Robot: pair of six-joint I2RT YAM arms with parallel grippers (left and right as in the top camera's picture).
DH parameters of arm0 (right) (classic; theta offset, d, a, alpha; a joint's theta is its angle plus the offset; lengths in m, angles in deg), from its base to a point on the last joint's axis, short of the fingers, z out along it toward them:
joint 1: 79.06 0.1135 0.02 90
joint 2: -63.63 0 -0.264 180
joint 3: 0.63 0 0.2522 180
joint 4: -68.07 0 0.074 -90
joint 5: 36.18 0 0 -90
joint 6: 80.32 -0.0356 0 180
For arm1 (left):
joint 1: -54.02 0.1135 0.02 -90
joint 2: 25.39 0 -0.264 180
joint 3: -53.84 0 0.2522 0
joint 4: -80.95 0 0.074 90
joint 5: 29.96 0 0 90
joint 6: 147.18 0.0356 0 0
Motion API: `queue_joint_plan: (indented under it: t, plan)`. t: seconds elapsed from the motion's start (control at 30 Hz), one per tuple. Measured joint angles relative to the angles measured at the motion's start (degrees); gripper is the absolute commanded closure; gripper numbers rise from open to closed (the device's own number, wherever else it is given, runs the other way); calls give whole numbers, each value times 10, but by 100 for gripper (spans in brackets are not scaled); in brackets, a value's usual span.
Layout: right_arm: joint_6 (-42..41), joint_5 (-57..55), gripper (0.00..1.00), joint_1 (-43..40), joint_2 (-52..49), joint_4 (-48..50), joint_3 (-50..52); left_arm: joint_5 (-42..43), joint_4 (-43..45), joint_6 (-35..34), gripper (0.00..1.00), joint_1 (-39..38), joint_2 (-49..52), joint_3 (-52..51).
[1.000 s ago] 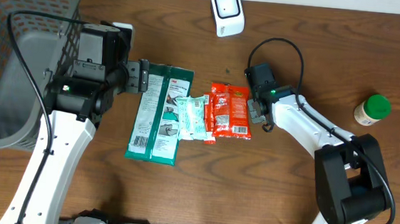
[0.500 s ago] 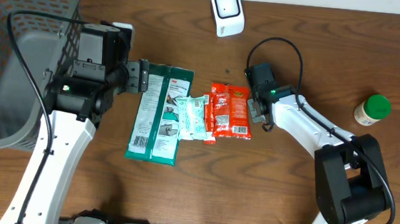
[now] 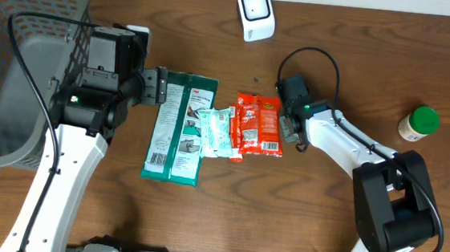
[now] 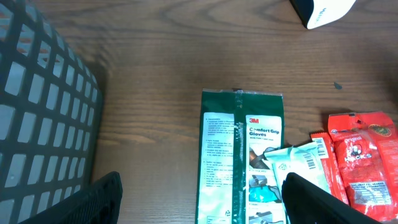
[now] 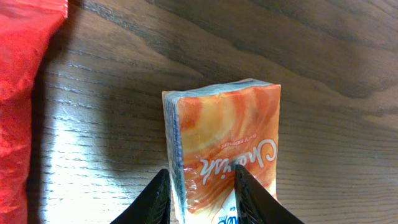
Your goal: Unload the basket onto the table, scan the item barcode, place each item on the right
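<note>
Plainly, the basket [image 3: 21,62] sits left, likely a drop bin; the left hand [image 4: 202,180] hangs spread over the green packet [image 4: 239,155]. Just right of the red packet [image 3: 259,125], short of the scanner [image 3: 255,12], the right hand [image 5: 200,173] hovers part open over the orange pack [image 5: 224,137], probably to grip it for scanning; its long axis runs out along the fingers [image 5: 157,202], pointing away from the wrist.
</note>
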Motion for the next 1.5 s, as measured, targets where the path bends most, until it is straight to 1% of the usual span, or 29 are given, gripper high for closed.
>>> queue_joint_plan:
  t: [0.33, 0.67, 0.77, 0.93, 1.03, 1.07, 1.1, 1.13, 1.2, 1.23, 1.37, 1.5]
  plan:
    - [0, -3, 71, 0, 0, 4, 5, 0, 0, 0, 18, 0, 0, 0]
    - [1, -6, 69, 0, 1, 31, 16, 0, 0, 0, 18, 0, 0, 0]
    - [1, -6, 74, 0, 1, 31, 16, 0, 0, 0, 18, 0, 0, 0]
    - [2, -10, 75, 0, 2, 39, 21, 0, 0, 0, 18, 0, 0, 0]
    - [2, -10, 73, 0, 7, 56, 34, 0, 0, 0, 18, 0, 0, 0]
    - [2, -10, 74, 0, 9, 60, 37, 0, 0, 0, 18, 0, 0, 0]
    - [2, -11, 78, 0, 10, 62, 40, 0, 0, 0, 17, 0, 0, 0]
    - [2, -11, 85, 0, 10, 63, 40, 0, 0, 0, 18, 0, 0, 0]
    - [2, -12, 96, 1, 11, 67, 42, 0, 0, 0, 18, 0, 0, 0]
    - [2, -12, 99, 1, 11, 70, 42, 0, 0, 0, 18, 0, 0, 0]
    - [5, -12, 99, 1, 15, 69, 41, 0, 0, 0, 18, 0, 0, 0]
    - [6, 5, 99, 0, 25, 29, 25, 0, 0, 0, 17, 0, 0, 0]
